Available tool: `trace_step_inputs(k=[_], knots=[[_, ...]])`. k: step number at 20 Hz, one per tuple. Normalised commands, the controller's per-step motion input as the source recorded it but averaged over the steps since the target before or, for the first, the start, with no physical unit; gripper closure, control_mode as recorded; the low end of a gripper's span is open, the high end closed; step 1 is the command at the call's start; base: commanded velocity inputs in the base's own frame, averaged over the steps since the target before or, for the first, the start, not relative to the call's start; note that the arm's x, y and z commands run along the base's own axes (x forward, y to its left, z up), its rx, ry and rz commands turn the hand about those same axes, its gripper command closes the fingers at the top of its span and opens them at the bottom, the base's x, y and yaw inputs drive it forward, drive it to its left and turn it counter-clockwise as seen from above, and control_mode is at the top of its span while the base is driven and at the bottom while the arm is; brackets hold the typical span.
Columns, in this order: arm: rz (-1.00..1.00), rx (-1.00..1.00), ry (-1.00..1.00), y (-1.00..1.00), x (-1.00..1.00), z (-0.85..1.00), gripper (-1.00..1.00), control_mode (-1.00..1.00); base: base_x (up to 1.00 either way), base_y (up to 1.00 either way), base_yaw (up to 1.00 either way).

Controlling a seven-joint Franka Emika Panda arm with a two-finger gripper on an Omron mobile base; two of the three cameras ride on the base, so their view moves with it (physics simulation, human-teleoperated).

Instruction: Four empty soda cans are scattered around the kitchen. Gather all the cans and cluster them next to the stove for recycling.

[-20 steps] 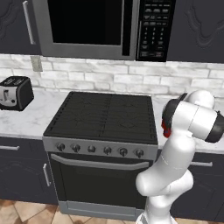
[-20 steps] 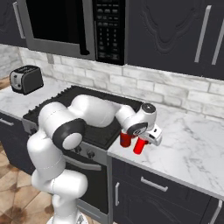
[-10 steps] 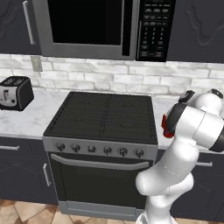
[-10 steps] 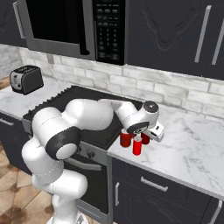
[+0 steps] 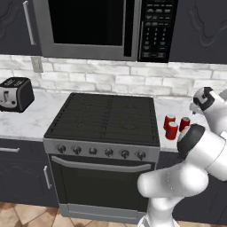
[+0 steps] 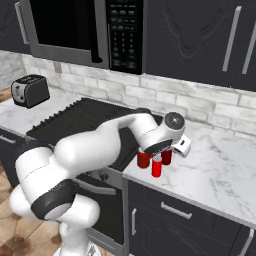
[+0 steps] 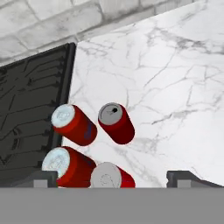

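Since the job is to bunch the soda cans (image 7: 116,123) for recycling, four of them stand upright close together on the marble counter (image 7: 175,87), just beside the stove (image 5: 106,117) on its right edge. Above them the gripper (image 7: 111,179) hangs with jaws wide, holding nothing, suggesting the gathering is done

A home kitchen is showing here: a black stove (image 5: 105,119) sitting under a built-in microwave (image 5: 104,26), a toaster (image 5: 14,94) standing on the marble tabletop (image 6: 220,172), dark cabinets (image 6: 200,35) hanging above.
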Motion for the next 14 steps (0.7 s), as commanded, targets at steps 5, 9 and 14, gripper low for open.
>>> trace_step_inputs(k=[5, 9, 14], knots=[[0.0, -0.13, -0.09, 0.38, -0.74, 0.58, -1.0, -1.0, 0.0, 0.0, 0.0], [0.0, -0.2, -0.11, 0.56, -0.87, 0.49, -1.0, -1.0, 0.0, 0.0, 0.0], [0.0, -0.23, -0.16, 0.65, -0.99, 0.38, -1.0, -1.0, 0.0, 0.0, 0.0]])
